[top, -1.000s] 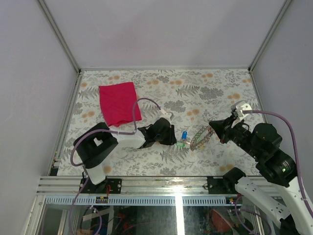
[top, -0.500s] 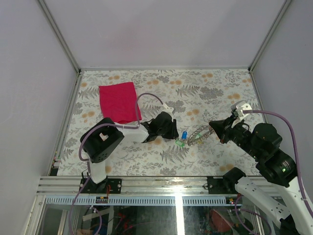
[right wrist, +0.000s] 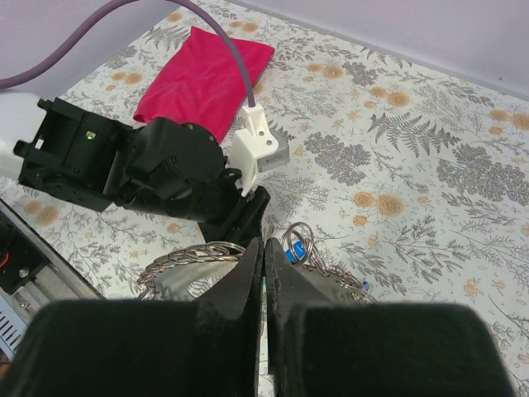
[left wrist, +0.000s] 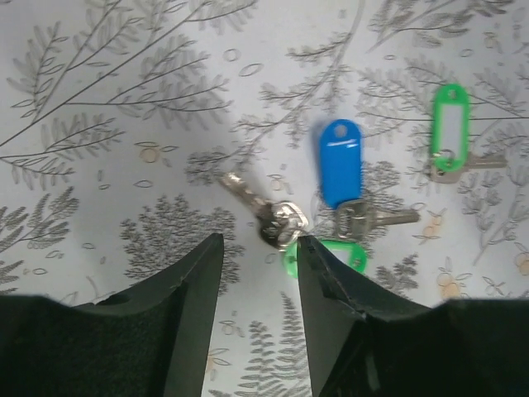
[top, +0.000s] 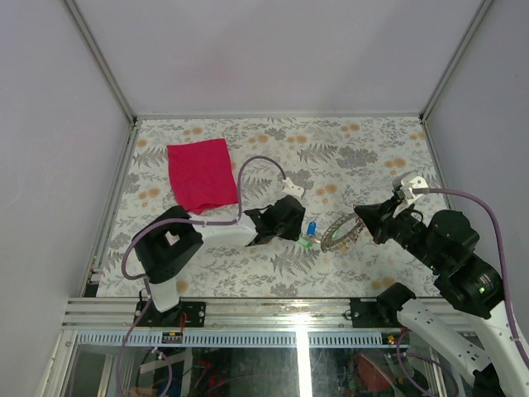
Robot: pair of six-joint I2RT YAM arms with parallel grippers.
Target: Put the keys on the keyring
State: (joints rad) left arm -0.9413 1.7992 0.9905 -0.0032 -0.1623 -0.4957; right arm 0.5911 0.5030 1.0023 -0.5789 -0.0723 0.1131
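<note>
Top external: floral table [top: 372, 157] under everything, magenta cloth [top: 201, 174] lying flat, well behind and to the outer side of the left gripper [top: 299, 234]. Left gripper low over the table, jaws parted with nothing between them. Right gripper [top: 357, 217] facing it from the opposite side, jaws pinched fully together on the rim of the keyring [top: 337, 231]. Ring tilted, hanging off the right tips and reaching toward the left jaws; right wrist view shows coiled edge on both sides of the closed fingers [right wrist: 246, 281].

Left wrist: keys [left wrist: 285, 223] on the table just ahead of the open jaws, about on the gap's centreline. Bunched together: bare silver key [left wrist: 244, 192] angled away to one side, blue tag [left wrist: 340, 161] further ahead, green tag [left wrist: 329, 255] touching the inner edge of one fingertip. Separate green-tagged key [left wrist: 450, 132] well ahead and off to the opposite side, apart from the bunch. Bunch sits between the two grippers, beside the ring's low edge; contact with it can't be told.
</note>
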